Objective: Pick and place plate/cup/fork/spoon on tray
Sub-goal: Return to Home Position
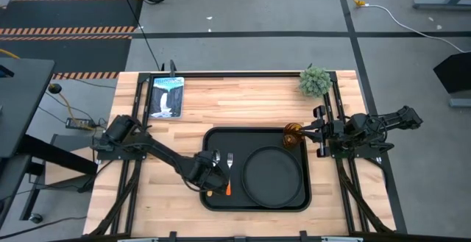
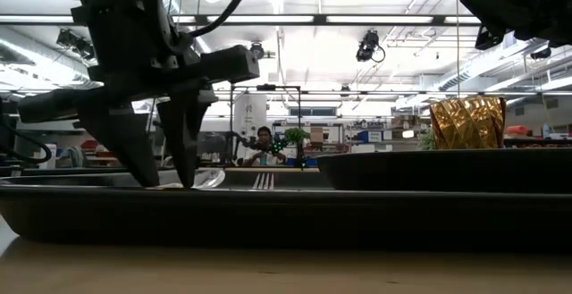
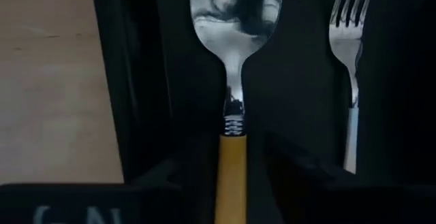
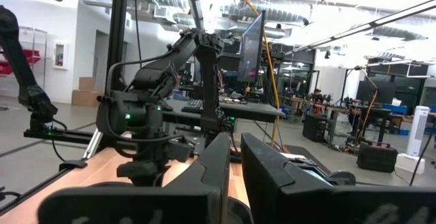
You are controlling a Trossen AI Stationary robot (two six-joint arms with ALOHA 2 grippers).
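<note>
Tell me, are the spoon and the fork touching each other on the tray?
Apart. The left wrist view shows a dark strip of tray between the spoon and the fork.

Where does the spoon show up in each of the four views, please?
High view: spoon on the tray's left part, under the left tool.
Low view: bowl beside the dark fingers.
Left wrist view: centre, handle between the fingers.
Right wrist view: not in it.
Shared landmark: fork alongside.

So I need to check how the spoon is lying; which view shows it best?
The left wrist view: the spoon fills it, bowl and yellow handle lying on the tray beside the fork. The high view shows only a sliver by the left claw; the low view barely shows it; the right wrist view misses it.
</note>
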